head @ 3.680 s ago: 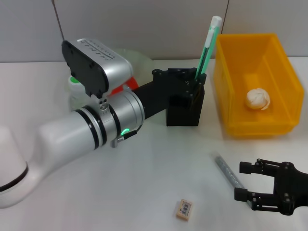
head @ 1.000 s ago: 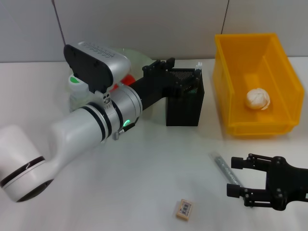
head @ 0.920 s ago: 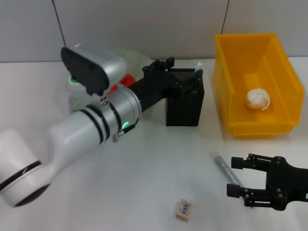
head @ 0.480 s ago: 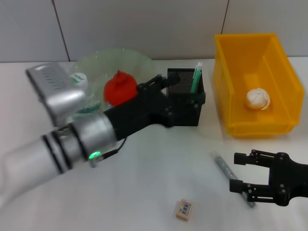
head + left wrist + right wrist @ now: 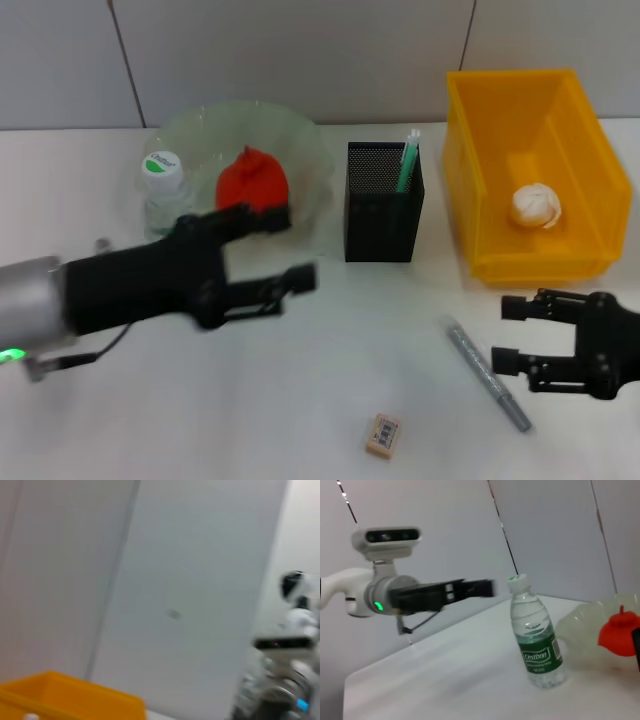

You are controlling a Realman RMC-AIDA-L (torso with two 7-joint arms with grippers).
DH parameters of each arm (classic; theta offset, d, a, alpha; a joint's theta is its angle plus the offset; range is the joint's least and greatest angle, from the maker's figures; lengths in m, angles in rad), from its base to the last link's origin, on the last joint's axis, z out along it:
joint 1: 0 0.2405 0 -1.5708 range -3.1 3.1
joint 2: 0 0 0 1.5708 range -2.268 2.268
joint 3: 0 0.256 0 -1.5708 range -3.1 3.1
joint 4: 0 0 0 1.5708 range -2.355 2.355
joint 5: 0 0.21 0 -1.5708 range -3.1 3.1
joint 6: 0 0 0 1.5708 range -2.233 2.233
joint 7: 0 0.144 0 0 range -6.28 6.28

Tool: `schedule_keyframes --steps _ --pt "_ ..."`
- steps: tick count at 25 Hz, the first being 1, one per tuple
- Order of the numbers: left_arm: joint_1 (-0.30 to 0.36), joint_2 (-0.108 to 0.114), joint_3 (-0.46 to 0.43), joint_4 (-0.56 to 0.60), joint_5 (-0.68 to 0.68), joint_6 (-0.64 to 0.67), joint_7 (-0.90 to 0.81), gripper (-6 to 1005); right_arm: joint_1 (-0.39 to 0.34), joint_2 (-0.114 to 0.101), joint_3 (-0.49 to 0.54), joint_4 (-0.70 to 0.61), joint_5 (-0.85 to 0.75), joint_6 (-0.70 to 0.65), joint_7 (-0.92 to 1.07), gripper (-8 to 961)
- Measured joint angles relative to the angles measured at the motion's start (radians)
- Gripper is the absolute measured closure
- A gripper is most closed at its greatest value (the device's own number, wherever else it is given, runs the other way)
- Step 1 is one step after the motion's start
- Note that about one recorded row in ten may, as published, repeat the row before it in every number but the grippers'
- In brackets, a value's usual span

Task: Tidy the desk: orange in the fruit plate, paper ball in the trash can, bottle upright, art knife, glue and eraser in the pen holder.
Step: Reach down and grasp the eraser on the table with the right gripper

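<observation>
My left gripper (image 5: 296, 247) is open and empty, held high over the table in front of the glass fruit plate (image 5: 300, 140). It also shows in the right wrist view (image 5: 470, 588). The red-orange fruit (image 5: 252, 180) lies in the plate. The bottle (image 5: 162, 190) stands upright beside the plate. The green glue stick (image 5: 406, 165) stands in the black mesh pen holder (image 5: 382, 215). The grey art knife (image 5: 487, 373) lies on the table just left of my open, empty right gripper (image 5: 502, 335). The eraser (image 5: 383, 436) lies near the front edge. The paper ball (image 5: 538, 205) lies in the yellow bin (image 5: 470, 180).
The yellow bin stands at the back right, next to the pen holder, and its rim shows in the left wrist view (image 5: 75, 692). The wall runs close behind the plate and bin. The right wrist view shows the bottle (image 5: 535, 635), the plate (image 5: 582, 630) and the fruit (image 5: 619, 632).
My left arm has let go of the glue stick, which now stands in the pen holder, and has drawn back left and toward the front. My right gripper has shifted slightly right of the knife.
</observation>
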Motion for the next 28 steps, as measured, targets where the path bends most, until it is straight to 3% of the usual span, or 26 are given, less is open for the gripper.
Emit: schedule_keyframes --steps 3,7,8,12,13,17,18,22,23,27,28 --pt "-0.003 0.023 -0.12 -0.02 0.166 0.17 -0.016 167 0.003 -0.003 -0.001 -0.11 -0.005 -0.035 0.1 177" --pt "0.0 0.028 -0.17 -0.021 0.277 0.233 -0.029 167 0.029 -0.006 -0.026 -0.313 -0.032 -0.083 0.285 177" --pt "0.007 0.027 -0.199 -0.022 0.335 0.249 -0.034 167 0.059 -0.012 -0.067 -0.418 -0.077 -0.093 0.398 177" --pt "0.011 0.026 -0.208 -0.022 0.356 0.254 -0.034 168 0.111 -0.023 -0.15 -0.532 -0.162 -0.1 0.549 178" --pt "0.015 0.025 -0.215 -0.022 0.367 0.258 -0.034 168 0.158 -0.03 -0.226 -0.577 -0.227 -0.106 0.642 178" --pt "0.023 0.026 -0.22 -0.022 0.393 0.277 -0.035 168 0.236 -0.035 -0.336 -0.593 -0.321 -0.131 0.75 178" --pt "0.023 0.026 -0.22 -0.022 0.393 0.277 -0.035 168 0.289 -0.028 -0.393 -0.584 -0.38 -0.147 0.794 178" --pt "0.023 0.029 -0.222 -0.022 0.42 0.311 -0.034 168 0.359 -0.007 -0.477 -0.554 -0.464 -0.162 0.853 178" --pt "0.022 0.03 -0.223 -0.022 0.443 0.314 -0.034 168 0.398 0.002 -0.541 -0.525 -0.493 -0.164 0.899 178" --pt "0.022 0.03 -0.226 -0.022 0.453 0.315 -0.033 168 0.435 0.005 -0.641 -0.481 -0.493 -0.13 0.974 178" --pt "0.022 0.03 -0.226 -0.022 0.454 0.316 -0.03 168 0.449 0.007 -0.718 -0.46 -0.491 -0.092 1.019 178"
